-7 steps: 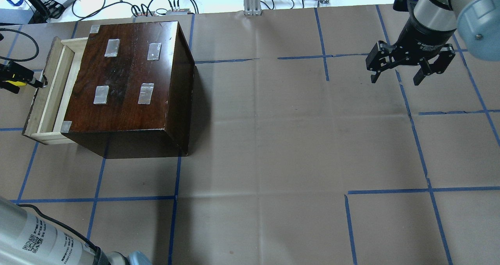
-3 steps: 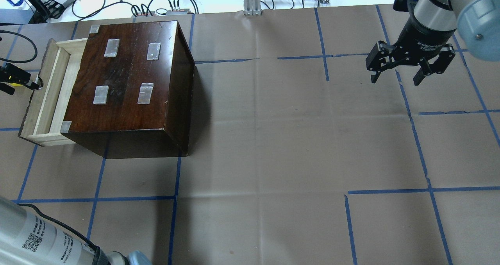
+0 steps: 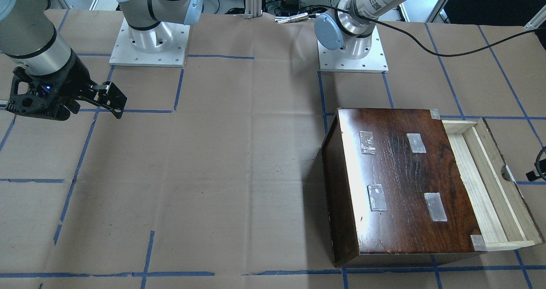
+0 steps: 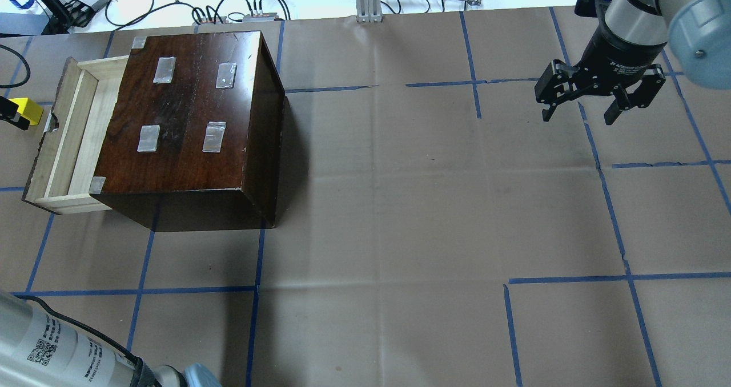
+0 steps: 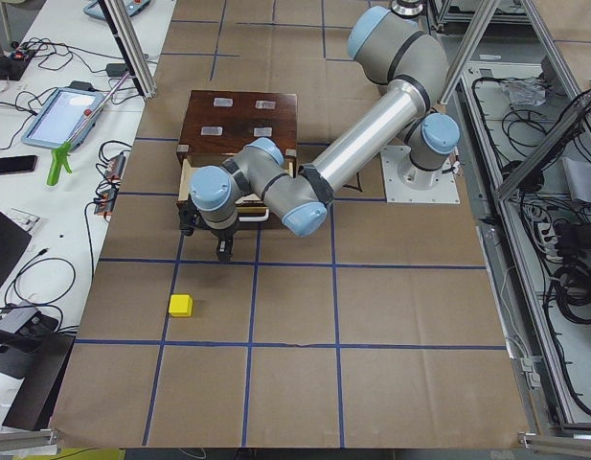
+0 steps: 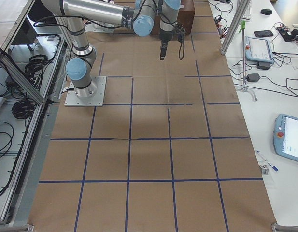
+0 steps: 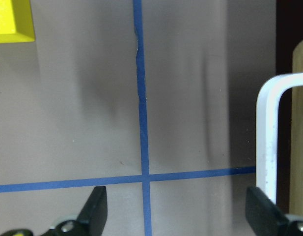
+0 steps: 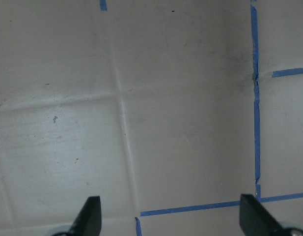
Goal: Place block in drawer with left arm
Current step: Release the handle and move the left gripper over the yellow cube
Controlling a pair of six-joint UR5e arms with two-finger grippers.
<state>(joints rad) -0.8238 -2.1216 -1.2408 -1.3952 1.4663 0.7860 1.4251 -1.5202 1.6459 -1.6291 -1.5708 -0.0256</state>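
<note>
The yellow block (image 4: 26, 109) lies on the table just outside the drawer's front panel; it also shows in the exterior left view (image 5: 181, 306) and at the top left of the left wrist view (image 7: 13, 22). The drawer (image 4: 61, 138) of pale wood stands pulled out from the dark-brown box (image 4: 191, 107) and holds nothing that I can see. My left gripper (image 7: 178, 216) is open and empty, high over the table between the block and the drawer front. My right gripper (image 4: 578, 116) is open and empty, far off over the table.
Blue tape lines cross the brown paper on the table (image 4: 400, 204). A white curved edge (image 7: 266, 142) by the drawer front shows at the right of the left wrist view. Cables and devices (image 4: 228, 7) lie beyond the table's far edge.
The drawer has slid further out of the box. My left gripper has drawn back from the drawer front, and the yellow block now shows uncovered. The right arm has not moved.
</note>
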